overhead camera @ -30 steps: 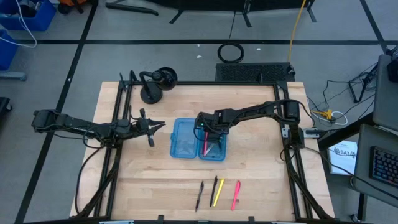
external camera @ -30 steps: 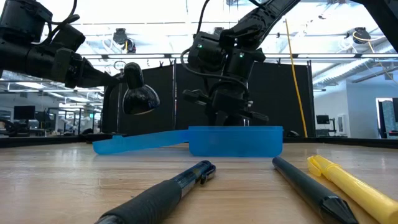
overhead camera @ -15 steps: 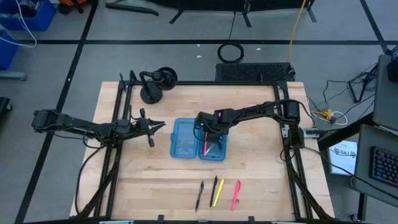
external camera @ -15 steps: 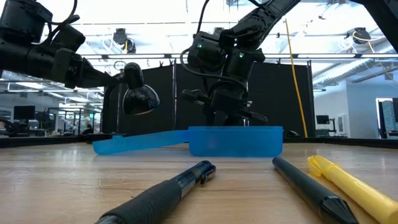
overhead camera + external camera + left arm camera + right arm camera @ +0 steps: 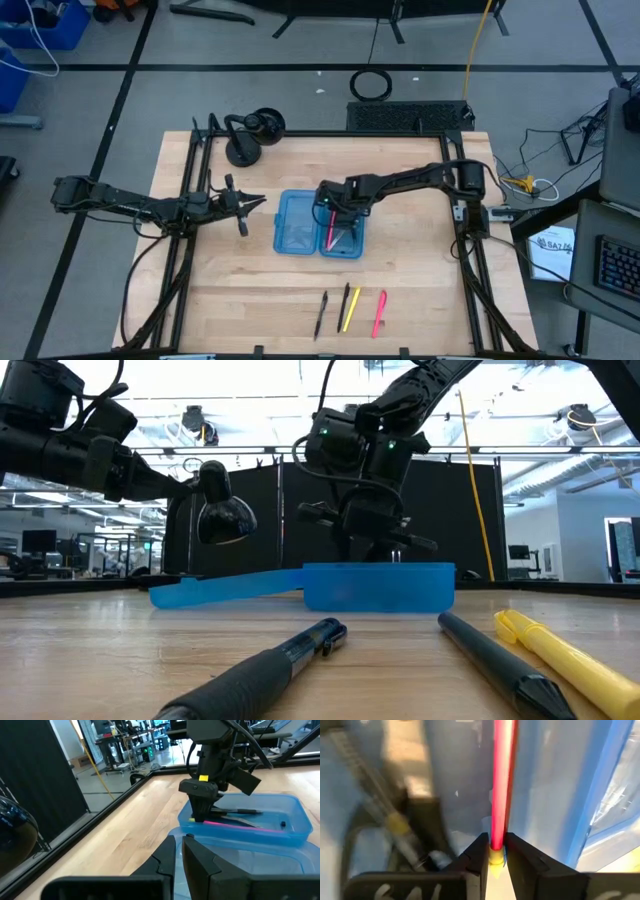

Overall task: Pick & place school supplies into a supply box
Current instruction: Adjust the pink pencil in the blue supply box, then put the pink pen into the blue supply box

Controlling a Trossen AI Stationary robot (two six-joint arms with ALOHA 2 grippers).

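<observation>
The supply box (image 5: 305, 225) lies open on the table, its two blue halves side by side. A pink pen (image 5: 331, 232) lies in the right half (image 5: 295, 827) along its length, beside a black pen (image 5: 235, 811). My right gripper (image 5: 330, 206) stands over that half's far end, pointing down, part open around the pink pen's end. My left gripper (image 5: 256, 203) hovers left of the box, shut and holding nothing. A black pen (image 5: 321, 313), a black pencil (image 5: 344, 303), a yellow pen (image 5: 351, 311) and another pink pen (image 5: 379, 312) lie near the table's near edge. My right gripper has its two fingertips part open around the pink pen's yellow-tipped end (image 5: 496, 856), coming from above and pointing down into the box's right half. The pen's pink length (image 5: 502, 780) runs away from the fingers along the box floor toward the near side.
A black desk lamp stands with its round base (image 5: 243, 151) at the table's far left, behind my left arm. In the low view the loose black pens (image 5: 265, 665) (image 5: 490, 655) and the yellow pen (image 5: 565, 655) lie well in front of the box.
My right gripper has shifted very slightly sideways over the box's right half and opened a little around the pen's end. The box, the pink pen and the loose pens lie where they were.
</observation>
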